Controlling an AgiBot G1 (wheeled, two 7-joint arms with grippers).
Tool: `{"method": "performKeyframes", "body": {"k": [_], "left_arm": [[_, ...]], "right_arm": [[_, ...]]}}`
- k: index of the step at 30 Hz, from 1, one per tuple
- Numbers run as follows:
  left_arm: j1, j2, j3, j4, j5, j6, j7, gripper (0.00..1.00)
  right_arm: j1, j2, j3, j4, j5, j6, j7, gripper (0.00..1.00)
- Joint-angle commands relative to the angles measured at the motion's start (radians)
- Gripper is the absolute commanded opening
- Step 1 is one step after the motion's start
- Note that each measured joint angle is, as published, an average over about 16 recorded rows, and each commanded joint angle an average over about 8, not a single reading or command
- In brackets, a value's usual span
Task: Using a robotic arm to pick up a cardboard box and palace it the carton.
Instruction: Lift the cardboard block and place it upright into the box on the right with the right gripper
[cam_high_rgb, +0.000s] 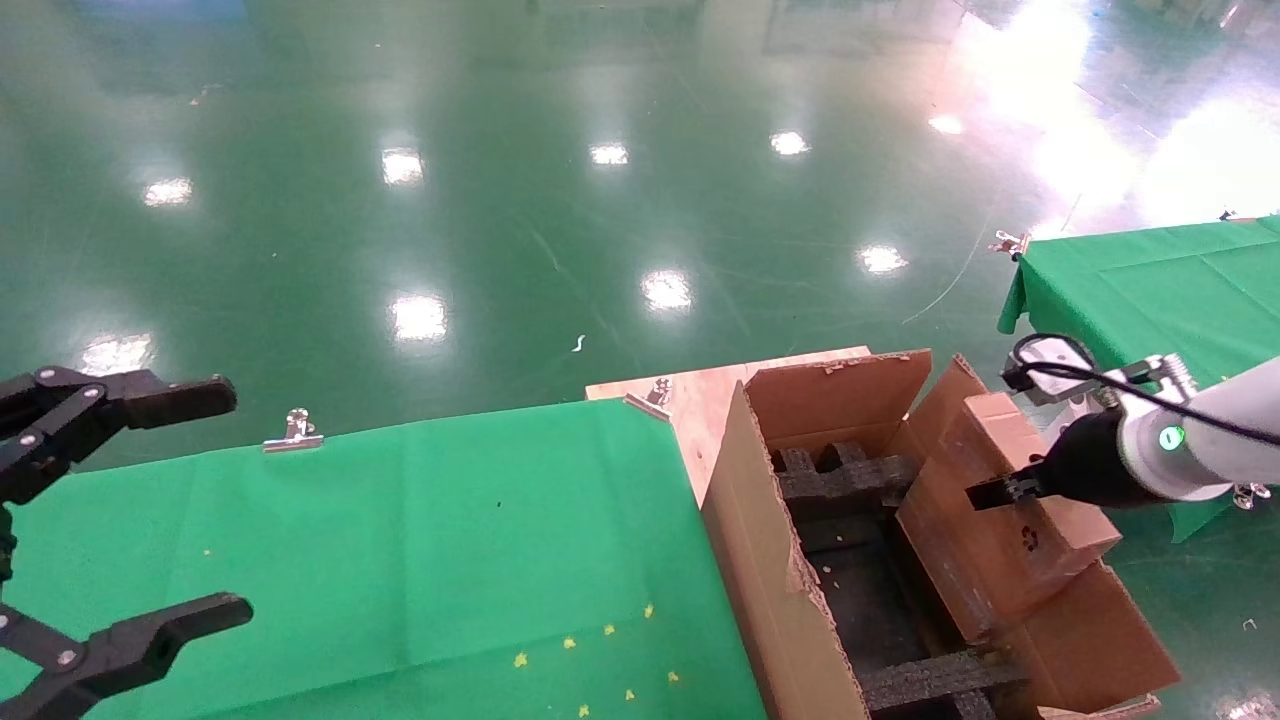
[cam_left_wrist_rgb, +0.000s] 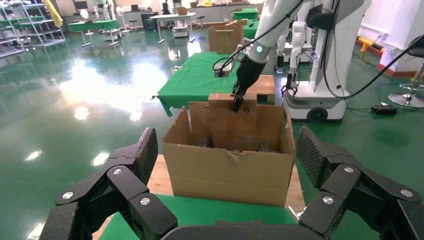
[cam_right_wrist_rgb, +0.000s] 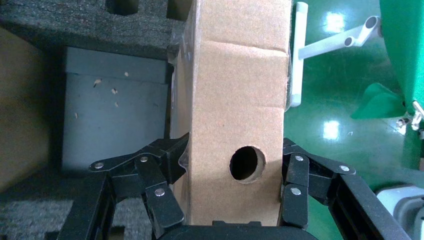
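Observation:
My right arm (cam_high_rgb: 1170, 437) reaches in from the right, and its gripper (cam_high_rgb: 992, 493) is shut on the small cardboard box (cam_high_rgb: 1000, 560). The box hangs tilted over the right side of the open carton (cam_high_rgb: 760, 560). In the right wrist view the fingers (cam_right_wrist_rgb: 172, 155) press both flat sides of the cardboard box (cam_right_wrist_rgb: 235, 90), near its round hole, with black foam (cam_right_wrist_rgb: 130, 25) inside the carton below. The left wrist view shows the carton (cam_left_wrist_rgb: 225, 175) with the box (cam_left_wrist_rgb: 227, 122) standing above its far wall. My left gripper (cam_high_rgb: 120, 520) (cam_left_wrist_rgb: 227, 147) is open and empty over the green table.
The carton rests on a wooden board (cam_high_rgb: 700, 395) beside the green-clothed table (cam_high_rgb: 400, 540), whose cloth is held by metal clips (cam_high_rgb: 295, 430). A second green table (cam_high_rgb: 1150, 290) stands at the right. A white wheeled robot base (cam_left_wrist_rgb: 320, 95) stands beyond the carton.

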Motion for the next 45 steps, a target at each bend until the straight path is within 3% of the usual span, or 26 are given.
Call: {"method": "performKeyframes", "body": {"k": [1, 12, 24, 34, 45], "left_arm": [[0.0, 0.0, 0.0, 0.0, 0.0, 0.0, 0.0, 1.0], [0.0, 0.0, 0.0, 0.0, 0.0, 0.0, 0.0, 1.0], [0.0, 0.0, 0.0, 0.0, 0.0, 0.0, 0.0, 1.0], [0.0, 0.0, 0.0, 0.0, 0.0, 0.0, 0.0, 1.0], [0.0, 0.0, 0.0, 0.0, 0.0, 0.0, 0.0, 1.0]], "right_arm": [[-0.021, -0.007, -0.006, -0.001, -0.015, 0.025, 0.018, 0.0], [-0.123, -0.038, -0.032, -0.013, -0.109, 0.122, 0.136, 0.0], [-0.219, -0.067, -0.049, -0.059, -0.124, 0.212, 0.191, 0.0], [-0.305, -0.139, -0.063, -0.197, -0.064, 0.292, 0.14, 0.0], [-0.395, -0.225, -0.063, -0.36, 0.073, 0.351, 0.019, 0.0]]}}
